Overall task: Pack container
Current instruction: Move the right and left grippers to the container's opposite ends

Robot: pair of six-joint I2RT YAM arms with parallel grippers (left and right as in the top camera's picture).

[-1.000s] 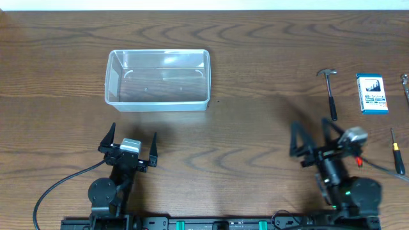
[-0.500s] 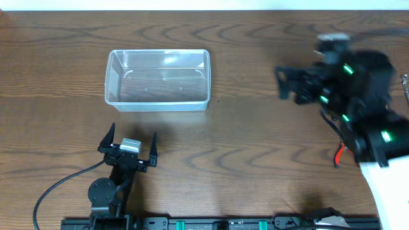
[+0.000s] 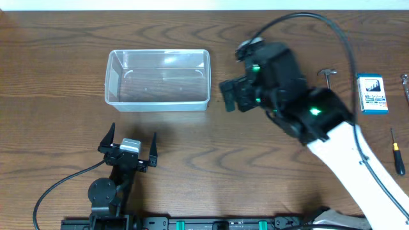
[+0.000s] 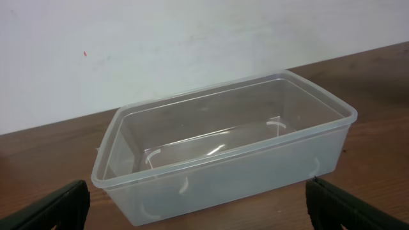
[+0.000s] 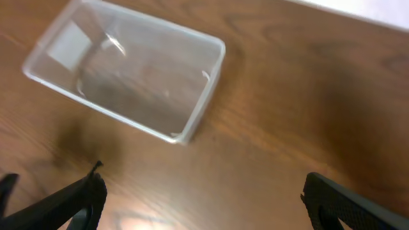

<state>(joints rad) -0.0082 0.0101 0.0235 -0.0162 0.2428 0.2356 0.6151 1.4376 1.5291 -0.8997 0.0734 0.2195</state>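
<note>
Evidently the right arm (image 3: 300, 112) has been swung a long way within the last second. It has gone from its rest post at the near right corner of the bench (image 3: 268, 38), out over the tools by the right edge, and now across to the middle. There the right jaws are held just beside the right end of the container (image 3: 157, 104).

Nothing has been brought along: in the right wrist view the right jaws are seen spread wide, with only wood between them. The container, lying left of centre toward the far edge, is shown unfilled in every view, so packing is judged not yet begun.

The left arm (image 3: 108, 188) has not been moved from the near left, and the left jaws are likewise spread, pointed at the container.

Toward the right edge are left the hammer (image 3: 328, 72), partly covered by the right arm, a blue-and-white box (image 3: 372, 93) and a screwdriver (image 3: 397, 151). A further tool at the very edge is cut off. No obstacle is seen between these and the container.
</note>
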